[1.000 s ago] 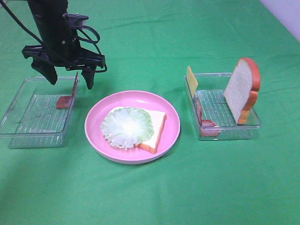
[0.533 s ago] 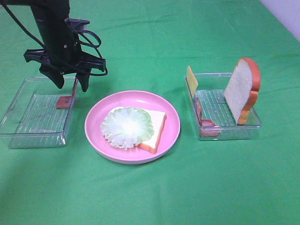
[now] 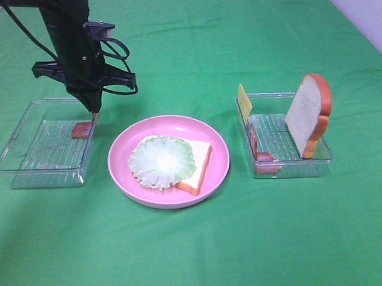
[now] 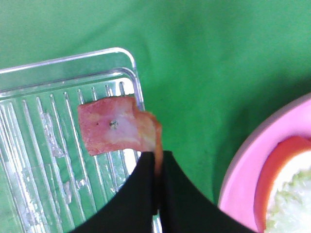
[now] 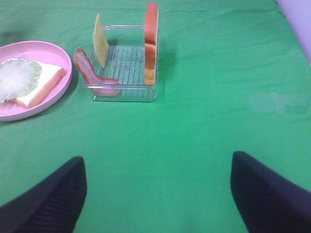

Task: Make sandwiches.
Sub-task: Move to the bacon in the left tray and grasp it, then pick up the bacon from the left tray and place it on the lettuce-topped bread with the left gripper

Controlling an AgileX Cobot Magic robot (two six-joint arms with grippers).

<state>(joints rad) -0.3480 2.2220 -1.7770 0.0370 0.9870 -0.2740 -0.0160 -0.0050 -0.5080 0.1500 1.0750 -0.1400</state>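
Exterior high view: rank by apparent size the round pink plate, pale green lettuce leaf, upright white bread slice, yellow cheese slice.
1. Round pink plate
2. Pale green lettuce leaf and upright white bread slice, too alike to rank
3. Yellow cheese slice

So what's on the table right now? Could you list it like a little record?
Plate: pink plate holds bread slice topped with lettuce
Left tray: bacon strip inside
Left gripper: shut on the bacon strip's upturned end
Right tray: upright bread, cheese slice, second bacon
Right gripper: open, holding nothing
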